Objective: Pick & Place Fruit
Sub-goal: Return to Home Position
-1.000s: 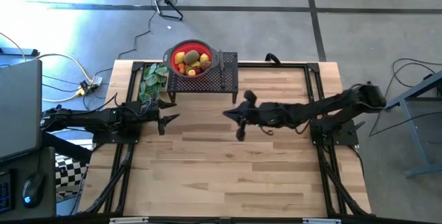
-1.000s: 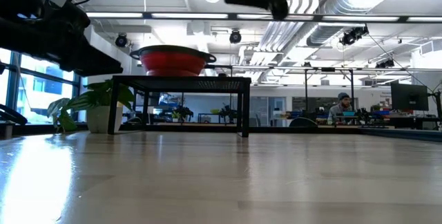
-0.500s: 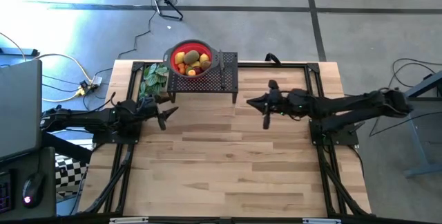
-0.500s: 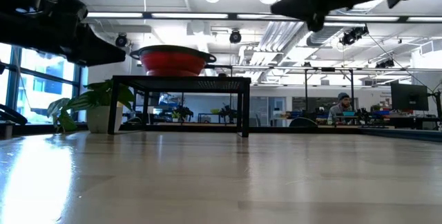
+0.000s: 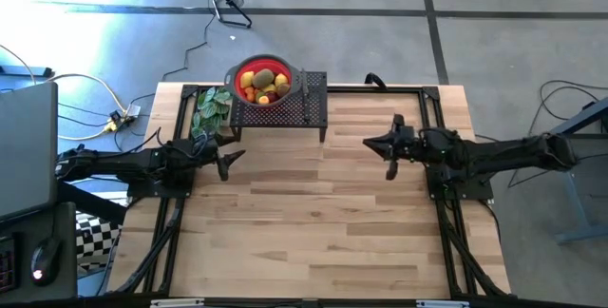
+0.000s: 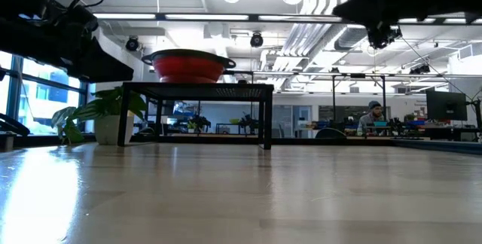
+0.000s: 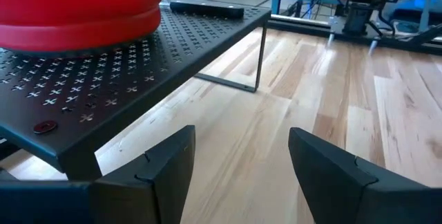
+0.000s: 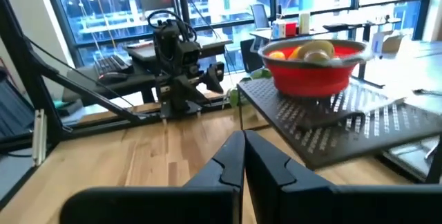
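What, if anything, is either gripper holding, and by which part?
Nothing. Left gripper: jaws open, empty. Right gripper: jaws shut on nothing. Fruit sits in the red bowl.

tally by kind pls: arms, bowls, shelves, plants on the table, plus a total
robot arms: 2 (left arm, right arm)
red strainer bowl: 1
black shelf: 1
green leafy plant: 1
total: 5

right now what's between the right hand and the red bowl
High view: from the right hand, bare table, then the shelf's open end with a dark knife.
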Tool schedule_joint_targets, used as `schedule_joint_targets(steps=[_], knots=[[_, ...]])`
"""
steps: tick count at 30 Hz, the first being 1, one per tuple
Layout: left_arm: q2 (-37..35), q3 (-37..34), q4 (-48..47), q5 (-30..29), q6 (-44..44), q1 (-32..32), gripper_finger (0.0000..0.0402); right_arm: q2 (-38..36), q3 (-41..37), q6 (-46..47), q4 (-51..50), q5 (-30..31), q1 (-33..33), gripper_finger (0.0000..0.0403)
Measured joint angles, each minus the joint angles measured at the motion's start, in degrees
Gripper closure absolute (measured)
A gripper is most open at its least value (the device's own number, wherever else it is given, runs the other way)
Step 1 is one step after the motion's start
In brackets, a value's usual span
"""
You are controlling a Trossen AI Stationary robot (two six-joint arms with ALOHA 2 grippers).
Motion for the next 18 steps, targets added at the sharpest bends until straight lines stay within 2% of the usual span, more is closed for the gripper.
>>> schedule_joint_targets(steps=[5, 8, 12, 18], knots=[[0.02, 0.00, -0.04, -0.02, -0.02, 0.00, 0.0174, -8.46, -5.73, 2.64, -0.33, 0.03, 0.00, 0.0399], [0.02, -0.02, -0.02, -0.06, -0.02, 0.00, 0.0174, -13.87, -7.74, 4.70, -3.96, 0.34, 0.02, 0.0398], [0.02, -0.04, -0.03, -0.09, -0.02, 0.00, 0.0174, -19.64, -7.99, 5.35, -8.87, 2.97, 0.00, 0.0399], [0.04, -0.07, -0.04, -0.20, -0.02, 0.00, 0.0174, -25.90, -7.99, 1.08, -11.72, 3.10, 0.00, 0.0399]])
